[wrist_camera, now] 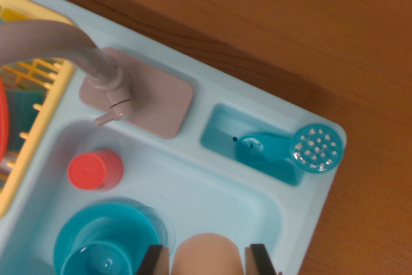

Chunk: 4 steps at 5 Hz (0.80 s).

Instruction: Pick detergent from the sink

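Detergent [207, 254] in gripper, over pale-blue sink [193, 188] (on wooden tabletop [290, 24]).

Glossy pale-blue plastic sink [212, 191] on a smooth, grained wooden table [290, 24], matt grey plastic faucet [106, 88].

One light blue plastic toy sink [193, 198]. One grey plastic faucet [96, 69] on one mauve rectangular base plate [161, 98]. One red plastic cup [95, 170]. One teal plastic cup [96, 263] in one teal bowl [129, 223]. One teal sprayer head with white dots [315, 149]. One yellow plastic dish rack [38, 88], left edge. One beige rounded bottle [209, 256], bottom centre.
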{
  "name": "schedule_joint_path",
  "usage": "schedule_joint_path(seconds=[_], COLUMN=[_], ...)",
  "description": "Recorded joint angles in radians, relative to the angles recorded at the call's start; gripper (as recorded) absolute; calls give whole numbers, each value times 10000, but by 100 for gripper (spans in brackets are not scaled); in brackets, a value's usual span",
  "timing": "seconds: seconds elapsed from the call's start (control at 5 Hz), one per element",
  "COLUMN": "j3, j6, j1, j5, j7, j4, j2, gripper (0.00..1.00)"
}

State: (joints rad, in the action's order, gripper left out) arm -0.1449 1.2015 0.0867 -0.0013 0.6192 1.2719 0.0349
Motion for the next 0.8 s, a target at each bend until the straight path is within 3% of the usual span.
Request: schedule_joint_path(seconds=[0.2, 0.4, 0.8], j3=[0, 0, -1], j6=[0, 264, 455], j1=[0, -3, -4], j5=[0, -22, -38], j7=[0, -17, -29], j4=[0, 170, 292], j2=[0, 96, 165], gripper=[100, 100, 100])
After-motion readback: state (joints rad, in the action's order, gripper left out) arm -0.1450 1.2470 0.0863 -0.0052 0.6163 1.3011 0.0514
